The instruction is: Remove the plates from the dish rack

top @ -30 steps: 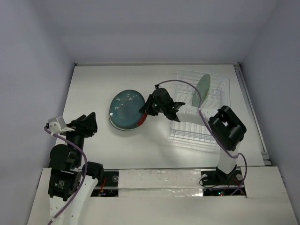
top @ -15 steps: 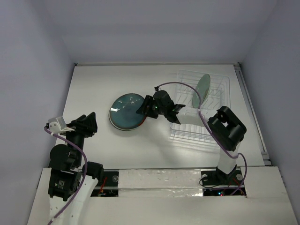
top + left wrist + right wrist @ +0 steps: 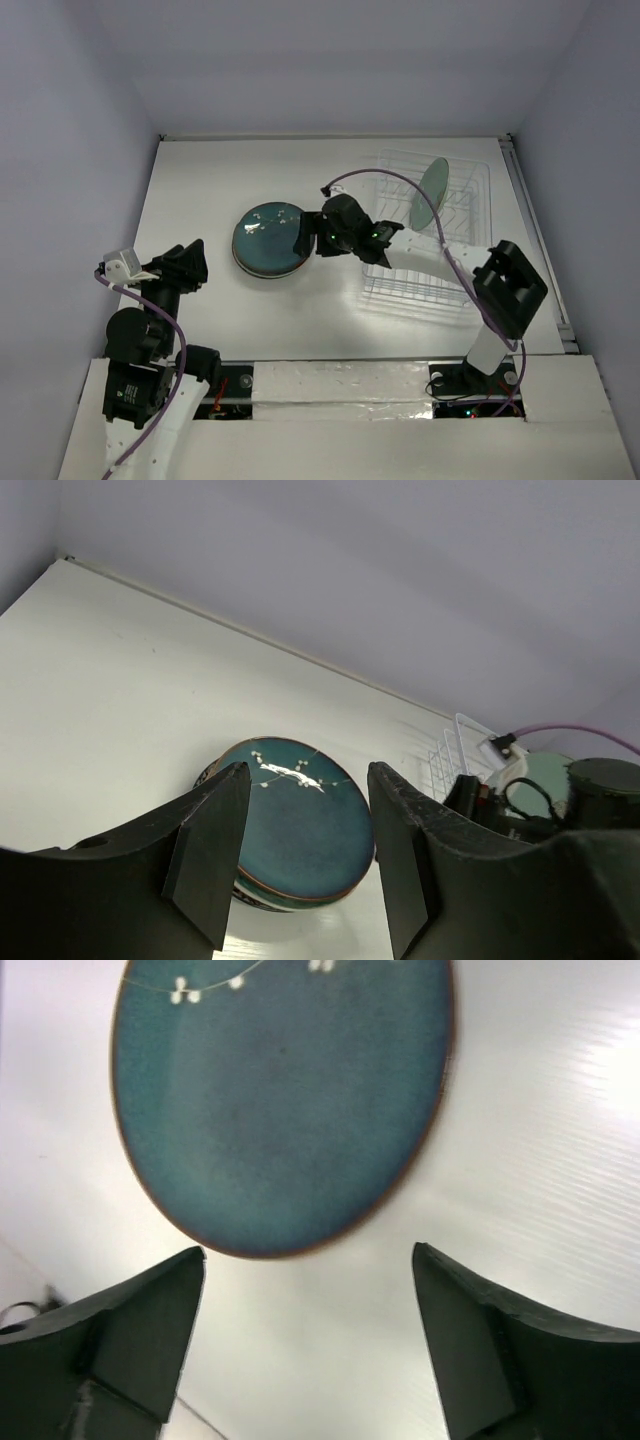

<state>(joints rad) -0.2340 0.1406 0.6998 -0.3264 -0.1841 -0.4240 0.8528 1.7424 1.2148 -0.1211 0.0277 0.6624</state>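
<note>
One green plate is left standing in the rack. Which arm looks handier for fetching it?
Right. The right gripper is open and empty beside the teal plate, a short way from the rack holding the green plate. The left gripper sits back at the near left corner, far from it.

Jaws parted, empty; beyond them dark teal plate (image 3: 300, 830) on top of other plates on table (image 3: 110, 680).

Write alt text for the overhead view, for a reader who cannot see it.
The right gripper is open beside a dark teal plate lying flat left of centre. One pale green plate stands on edge in the white dish rack at back right; the left arm is folded at near left.
</note>
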